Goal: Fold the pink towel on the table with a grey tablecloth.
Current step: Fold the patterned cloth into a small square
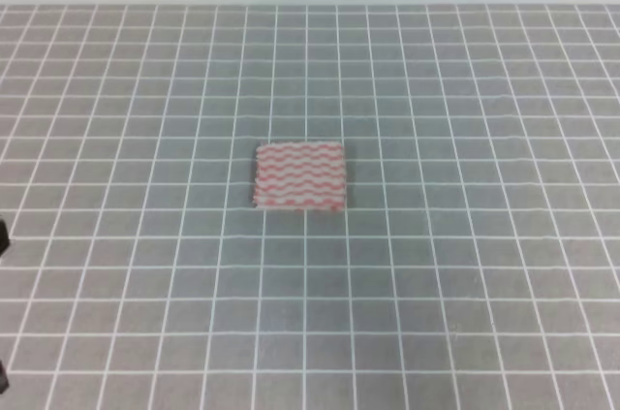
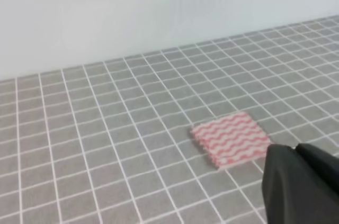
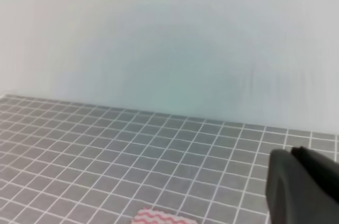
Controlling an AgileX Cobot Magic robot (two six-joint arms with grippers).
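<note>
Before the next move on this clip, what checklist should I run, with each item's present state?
1. Pink towel on the table with a grey tablecloth: ok.
2. Towel free of both arms: ok, nothing touches it.
3. Towel folded: looks compact, layered edges show in the left wrist view; fold count cannot tell.
4. Left end effector open or shut: cannot tell, only a dark part shows.
5. Right end effector open or shut: cannot tell.

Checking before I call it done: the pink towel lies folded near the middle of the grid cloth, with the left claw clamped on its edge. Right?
Not quite. The pink towel does lie folded near the middle of the grey grid tablecloth, but no claw touches it. The exterior high view shows it lying alone.
</note>
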